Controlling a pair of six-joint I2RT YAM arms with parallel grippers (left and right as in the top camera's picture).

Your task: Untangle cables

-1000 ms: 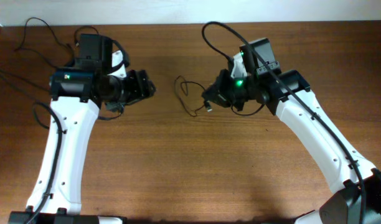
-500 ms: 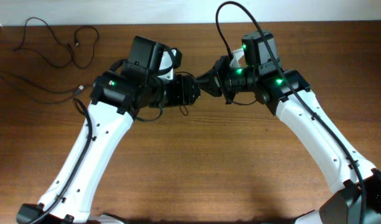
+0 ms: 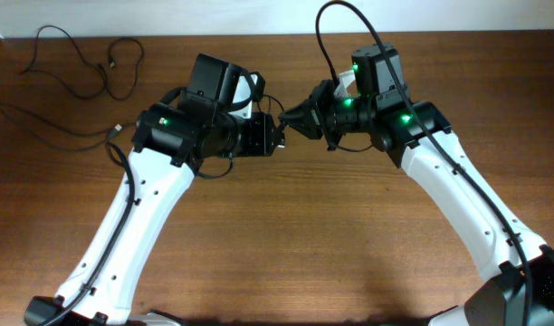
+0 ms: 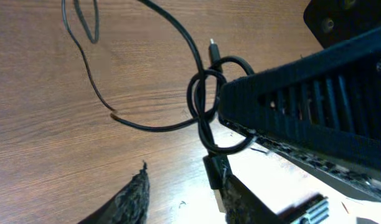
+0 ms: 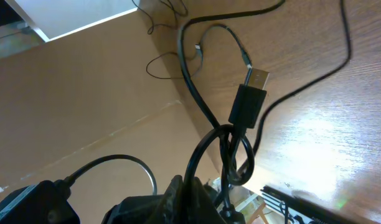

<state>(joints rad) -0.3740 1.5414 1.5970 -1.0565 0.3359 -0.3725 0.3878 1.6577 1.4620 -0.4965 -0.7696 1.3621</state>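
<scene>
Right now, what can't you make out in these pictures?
Overhead: the knotted cable is mostly hidden where the left hand and right hand meet.
Left wrist: whether the left hand grips the plug; the bottom edge cuts that off.
Right wrist: the right hand's fingertips, dark and blurred behind the cable.
</scene>
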